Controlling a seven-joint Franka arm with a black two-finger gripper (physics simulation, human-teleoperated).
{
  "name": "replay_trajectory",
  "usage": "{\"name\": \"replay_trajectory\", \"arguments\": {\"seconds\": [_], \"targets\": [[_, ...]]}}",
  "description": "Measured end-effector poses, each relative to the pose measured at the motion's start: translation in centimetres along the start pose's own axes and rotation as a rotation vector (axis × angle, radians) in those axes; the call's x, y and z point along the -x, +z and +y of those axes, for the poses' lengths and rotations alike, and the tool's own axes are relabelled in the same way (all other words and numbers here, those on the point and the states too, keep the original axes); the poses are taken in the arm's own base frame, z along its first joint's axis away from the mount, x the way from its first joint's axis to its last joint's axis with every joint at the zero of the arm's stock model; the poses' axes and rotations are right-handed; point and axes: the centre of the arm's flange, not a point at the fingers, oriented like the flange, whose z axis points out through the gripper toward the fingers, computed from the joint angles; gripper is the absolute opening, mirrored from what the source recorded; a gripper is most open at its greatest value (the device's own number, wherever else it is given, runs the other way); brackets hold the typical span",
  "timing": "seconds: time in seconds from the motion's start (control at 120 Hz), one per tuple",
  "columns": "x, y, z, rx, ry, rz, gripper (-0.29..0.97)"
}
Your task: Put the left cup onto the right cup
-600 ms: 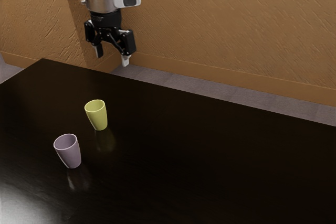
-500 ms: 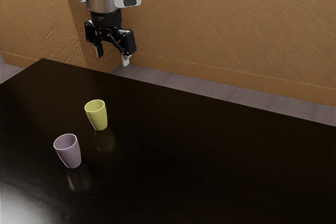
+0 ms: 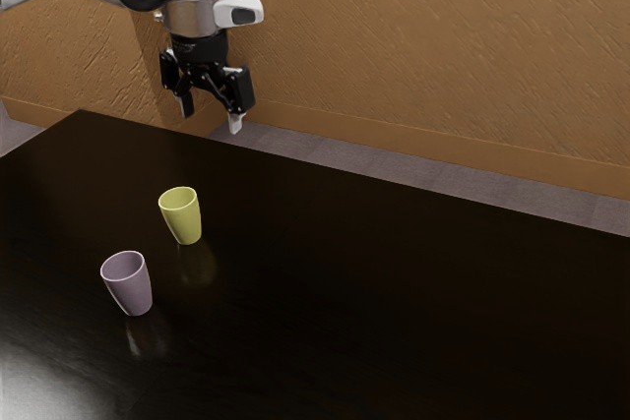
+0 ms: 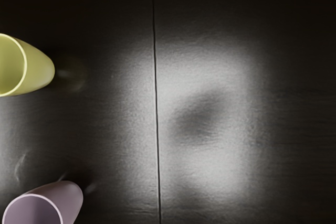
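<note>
Jaws: open, empty, high above counter.
Cups: purple cup, yellow cup, upright, apart.
Handling: likely light, rigid, slick; I pinch one rim wall.

Desk: black, glossy, one thin seam.
Yellow-green cup: upright, below the end effector.
Purple cup: upright, farther from it.

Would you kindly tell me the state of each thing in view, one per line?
Yellow cup: upright on the table, not held.
Purple cup: upright on the table, not held, apart from the other cup.
Gripper: open, holding nothing, high above the table.
</note>
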Motion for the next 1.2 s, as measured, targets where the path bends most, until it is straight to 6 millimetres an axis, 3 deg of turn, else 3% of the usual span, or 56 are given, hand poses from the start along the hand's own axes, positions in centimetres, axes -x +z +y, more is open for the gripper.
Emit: {"name": "replay_trajectory", "arguments": {"seconds": [0.458, 1.2], "targets": [[-3.1, 5.7, -3.5, 0.04, -0.063, -0.055, 0.68], [-3.1, 13.6, -9.6, 0.041, -0.154, -0.105, 0.63]]}}
